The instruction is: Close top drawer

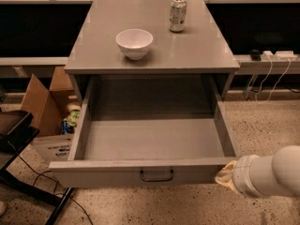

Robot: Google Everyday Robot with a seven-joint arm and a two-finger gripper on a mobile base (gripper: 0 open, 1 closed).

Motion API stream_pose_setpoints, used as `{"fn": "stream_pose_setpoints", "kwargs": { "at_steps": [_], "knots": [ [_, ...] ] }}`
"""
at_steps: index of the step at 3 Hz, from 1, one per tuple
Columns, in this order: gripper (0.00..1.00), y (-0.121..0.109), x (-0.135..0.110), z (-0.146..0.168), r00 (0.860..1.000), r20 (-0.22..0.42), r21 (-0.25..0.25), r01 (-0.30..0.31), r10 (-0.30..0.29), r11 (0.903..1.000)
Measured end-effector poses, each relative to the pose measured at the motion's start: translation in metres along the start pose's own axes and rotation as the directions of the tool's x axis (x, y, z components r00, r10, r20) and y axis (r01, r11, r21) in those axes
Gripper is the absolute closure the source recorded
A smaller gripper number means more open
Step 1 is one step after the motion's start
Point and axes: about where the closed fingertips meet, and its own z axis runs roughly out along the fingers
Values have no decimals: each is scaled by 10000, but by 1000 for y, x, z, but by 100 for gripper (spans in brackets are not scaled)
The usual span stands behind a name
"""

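Note:
The top drawer (pixel 154 142) of the grey cabinet is pulled wide open and is empty inside. Its flat front panel (pixel 103 175) faces me, with a small dark loop handle (pixel 157 176) at its centre. My gripper (pixel 225 176) is at the lower right, on the end of the white arm (pixel 269 172). It sits at the right end of the drawer's front panel, right of the handle. Whether it touches the panel I cannot tell.
A white bowl (pixel 134 43) and a drink can (pixel 177 15) stand on the cabinet top (pixel 197 50). An open cardboard box (pixel 47 107) stands on the floor at the left. A black stand (pixel 18 139) is at the lower left. Cables (pixel 272 81) hang at the right.

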Motion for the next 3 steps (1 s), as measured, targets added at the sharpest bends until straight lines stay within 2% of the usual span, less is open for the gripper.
{"fn": "stream_pose_setpoints", "kwargs": {
  "at_steps": [1, 3],
  "knots": [
    [100, -12, -12, 12, 9994, 272, 159, 211, -215, 9997],
    [100, -49, -27, 57, 9982, 572, 173, 154, -164, 9997]
  ]
}}
